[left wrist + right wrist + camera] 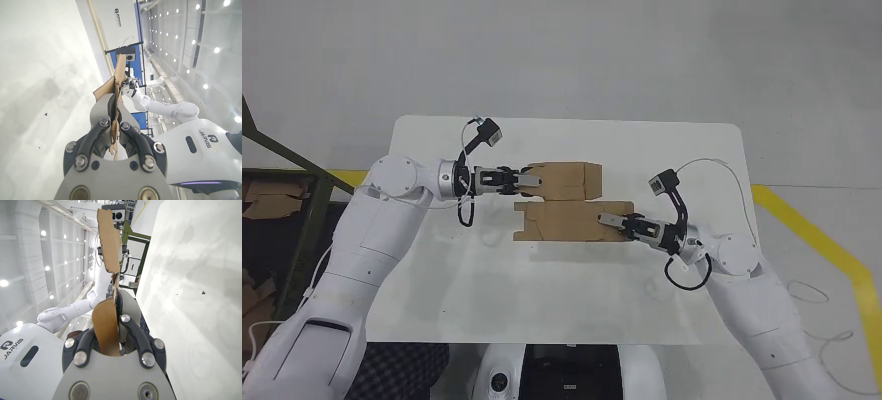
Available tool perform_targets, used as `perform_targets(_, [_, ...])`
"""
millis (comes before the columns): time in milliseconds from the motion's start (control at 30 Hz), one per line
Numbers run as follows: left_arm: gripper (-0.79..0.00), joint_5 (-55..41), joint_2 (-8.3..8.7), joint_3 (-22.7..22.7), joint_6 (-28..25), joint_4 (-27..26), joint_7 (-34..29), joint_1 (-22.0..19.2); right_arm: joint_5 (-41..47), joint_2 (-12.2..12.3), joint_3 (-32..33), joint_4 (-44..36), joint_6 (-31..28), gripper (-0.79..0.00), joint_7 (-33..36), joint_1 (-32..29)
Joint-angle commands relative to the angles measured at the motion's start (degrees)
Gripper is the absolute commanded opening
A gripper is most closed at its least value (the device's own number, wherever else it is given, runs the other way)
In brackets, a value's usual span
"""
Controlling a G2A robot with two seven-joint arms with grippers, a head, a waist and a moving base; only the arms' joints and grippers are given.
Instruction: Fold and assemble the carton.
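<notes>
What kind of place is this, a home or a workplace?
Likely a factory hall or robot lab: high ceiling with rows of round lights, yellow floor line beside the white table, green rack holding cardboard.

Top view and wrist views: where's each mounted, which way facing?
Top view: above the arms, facing down at the table; shows the left gripper and right gripper, each shut on the carton.
Left wrist view: on the left wrist, looking along its fingers; right arm and torso beyond.
Right wrist view: on the right wrist, likewise; left arm and torso beyond.
Shared by both wrist views: carton, table.
</notes>
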Motion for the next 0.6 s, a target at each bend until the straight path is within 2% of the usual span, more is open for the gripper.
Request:
perform_targets(0, [-0.785,-0.60,-0.03,-0.03,0.13,0.09,-0.08,-0.01,-0.10,0.04,0.05,-0.09,0.03,-0.480,-0.11,-0.08])
perform_targets(33, [-0.785,-0.85,-0.03,-0.10,0.17,0.16,-0.13,-0.05,-0.18,0.06,0.14,-0.05,-0.02,-0.382,-0.31,-0.15])
perform_targets(67, [-0.785,-1.07,-0.03,-0.19,0.11,0.17,-0.20,-0.06,-0.15,0.09,0.28,0.07,-0.02,-0.139,-0.62,-0.25])
perform_targets(100, [-0.785,-1.35,-0.02,-0.29,0.07,0.18,-0.29,-0.04,-0.10,0.12,0.44,0.17,-0.06,-0.043,-0.85,-0.31])
perform_targets(133, [-0.785,-1.58,0.00,-0.42,0.04,0.18,-0.36,-0.03,-0.10,0.15,0.65,0.36,-0.09,0.000,-1.15,-0.38])
perform_targets(433, [-0.785,-1.98,0.23,-1.21,-0.22,-1.14,-1.33,0.51,-3.07,0.95,5.06,0.60,-0.84,0.000,-6.50,-1.93])
perform_targets(567, [-0.785,-1.49,0.27,-1.14,-0.42,-1.62,-1.60,0.71,-2.51,1.40,7.34,-1.50,-2.00,0.000,-6.39,-3.22])
